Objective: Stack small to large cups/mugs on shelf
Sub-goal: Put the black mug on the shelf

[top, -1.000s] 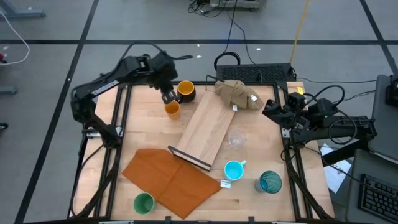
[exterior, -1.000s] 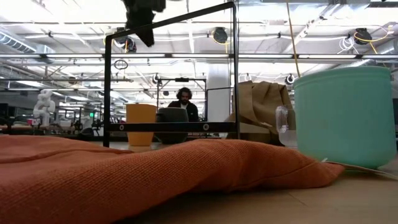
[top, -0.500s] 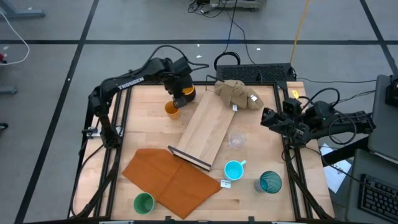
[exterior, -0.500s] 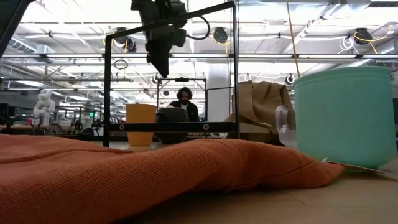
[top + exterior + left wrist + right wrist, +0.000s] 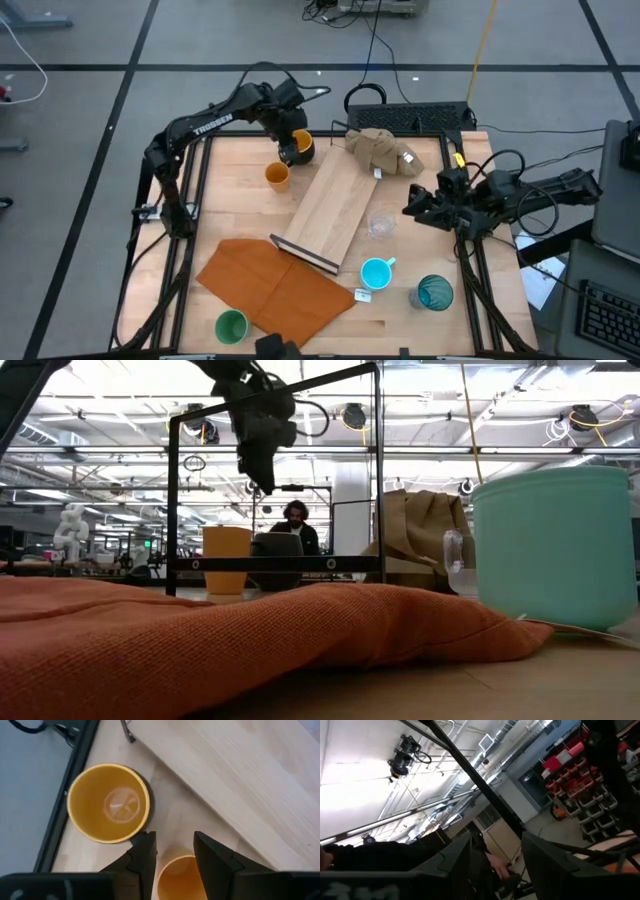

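My left gripper [image 5: 289, 152] hangs open over the table's far left part, above the gap between the dark yellow-lined mug [image 5: 300, 146] and the orange cup [image 5: 277, 176]. Its wrist view shows the mug [image 5: 108, 802] and the orange cup [image 5: 181, 877], both upright, with the cup's rim between the fingertips but below them. My right gripper [image 5: 412, 208] hovers open just right of the clear glass [image 5: 381, 224]. The pale shelf board [image 5: 335, 205] lies slantwise, dark strip [image 5: 303, 255] nearest. Light blue mug [image 5: 376, 272], teal tumbler [image 5: 434, 292] and green cup [image 5: 231, 325] stand near the front.
A tan cloth lump [image 5: 383, 150] lies at the board's far end. An orange-brown sheet [image 5: 275, 290] covers the near left part and fills the low view's foreground [image 5: 250, 640]. A black frame [image 5: 275, 563] rims the table. A person sits in the room beyond.
My left gripper has swung toward the table's right, from beside the orange cup to over the gap by the mug, and has come down. My right arm has reached toward the table's left and near edge, nearing the clear glass. No cup has moved.
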`<state>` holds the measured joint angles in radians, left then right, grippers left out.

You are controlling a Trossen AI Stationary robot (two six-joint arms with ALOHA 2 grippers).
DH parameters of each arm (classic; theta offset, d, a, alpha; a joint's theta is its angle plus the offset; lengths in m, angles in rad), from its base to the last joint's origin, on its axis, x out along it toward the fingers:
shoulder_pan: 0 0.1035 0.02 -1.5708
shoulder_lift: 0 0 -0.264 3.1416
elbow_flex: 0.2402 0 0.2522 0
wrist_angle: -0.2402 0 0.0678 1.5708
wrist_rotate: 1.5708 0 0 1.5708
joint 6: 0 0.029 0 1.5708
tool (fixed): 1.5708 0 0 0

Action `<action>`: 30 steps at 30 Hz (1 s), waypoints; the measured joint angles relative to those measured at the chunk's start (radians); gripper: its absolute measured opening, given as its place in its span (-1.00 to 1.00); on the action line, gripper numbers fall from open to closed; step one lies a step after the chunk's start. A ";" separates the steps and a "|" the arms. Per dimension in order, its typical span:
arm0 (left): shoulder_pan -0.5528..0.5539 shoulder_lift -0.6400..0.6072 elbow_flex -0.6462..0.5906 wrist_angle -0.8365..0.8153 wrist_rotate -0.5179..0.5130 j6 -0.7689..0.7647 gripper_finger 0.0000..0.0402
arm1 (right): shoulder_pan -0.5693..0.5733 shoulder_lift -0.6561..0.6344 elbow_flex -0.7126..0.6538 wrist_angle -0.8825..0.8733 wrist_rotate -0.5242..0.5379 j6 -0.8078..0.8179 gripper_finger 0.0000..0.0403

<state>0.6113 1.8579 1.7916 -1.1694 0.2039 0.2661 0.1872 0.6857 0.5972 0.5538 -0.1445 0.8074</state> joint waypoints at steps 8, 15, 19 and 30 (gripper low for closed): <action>-0.005 0.071 0.000 -0.003 -0.003 0.041 -0.35 | 0.030 0.040 0.000 0.068 0.040 0.000 -0.17; -0.004 0.095 0.000 0.026 -0.036 0.078 -0.35 | 0.060 0.044 0.000 0.071 0.075 -0.008 -0.17; 0.005 0.104 0.000 0.032 -0.047 0.096 -0.35 | 0.078 0.044 0.000 0.072 0.113 -0.018 -0.17; 0.021 0.107 0.000 0.067 -0.045 0.104 -0.35 | 0.091 0.044 0.000 0.072 0.145 -0.026 -0.17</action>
<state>0.6323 1.9644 1.7912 -1.1027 0.1584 0.3705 0.2779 0.7300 0.5972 0.6254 0.0006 0.7815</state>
